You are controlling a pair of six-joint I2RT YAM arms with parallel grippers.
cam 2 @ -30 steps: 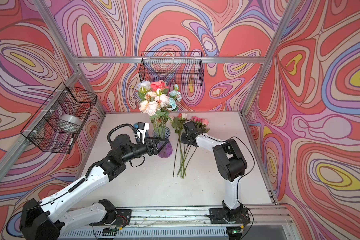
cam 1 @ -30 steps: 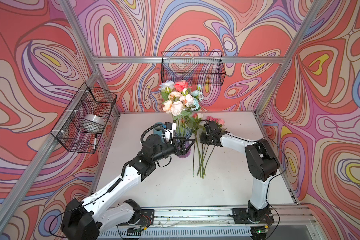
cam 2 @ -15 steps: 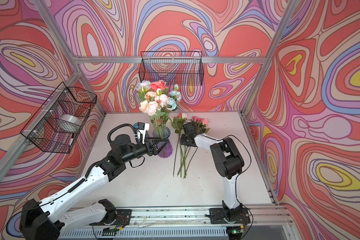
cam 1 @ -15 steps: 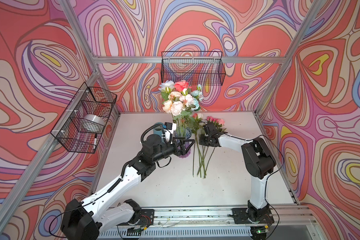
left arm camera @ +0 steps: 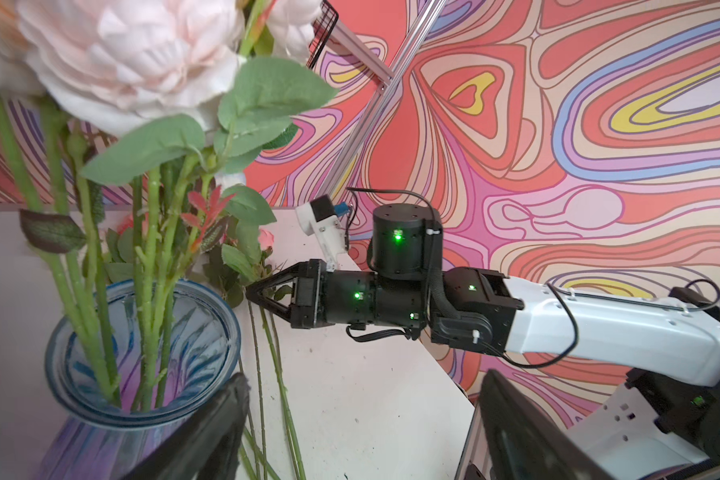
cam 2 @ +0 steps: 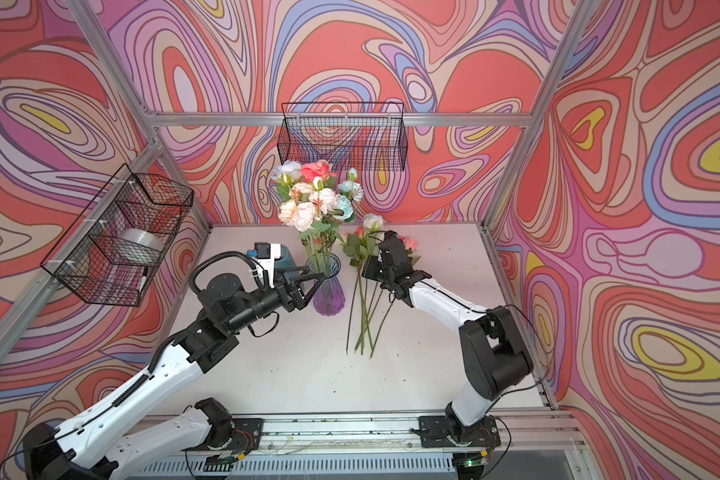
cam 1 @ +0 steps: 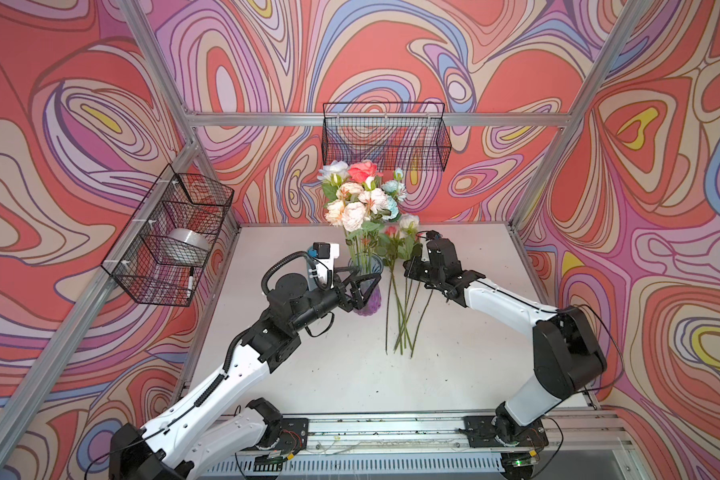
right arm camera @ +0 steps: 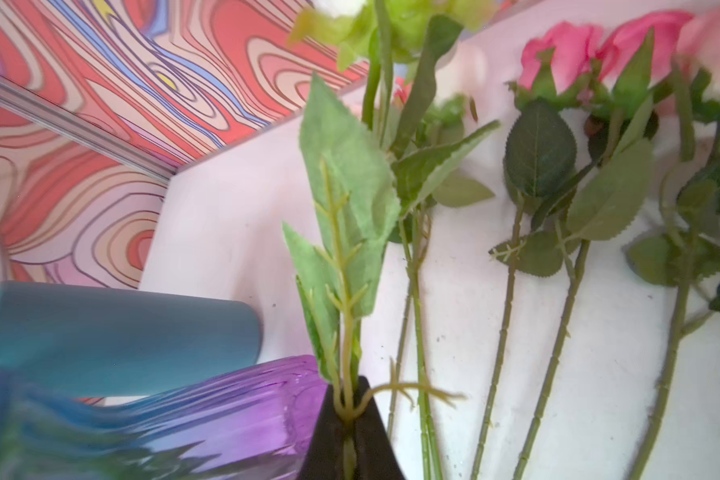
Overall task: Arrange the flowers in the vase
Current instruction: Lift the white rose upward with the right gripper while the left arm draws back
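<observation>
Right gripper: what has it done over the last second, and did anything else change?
The right gripper shut on a leafy stem among the loose flowers lying beside the vase, then rose. The left gripper stayed open at the vase; vase and bouquet did not move.

Nothing in these views can be read: no text, label, brand, number or sign. The right arm (left arm camera: 599,328) shows only plain green indicator lights (left arm camera: 397,237). The walls (cam 1: 391,50) around the bench (cam 1: 350,374) carry coloured swirls that form no letters.
</observation>
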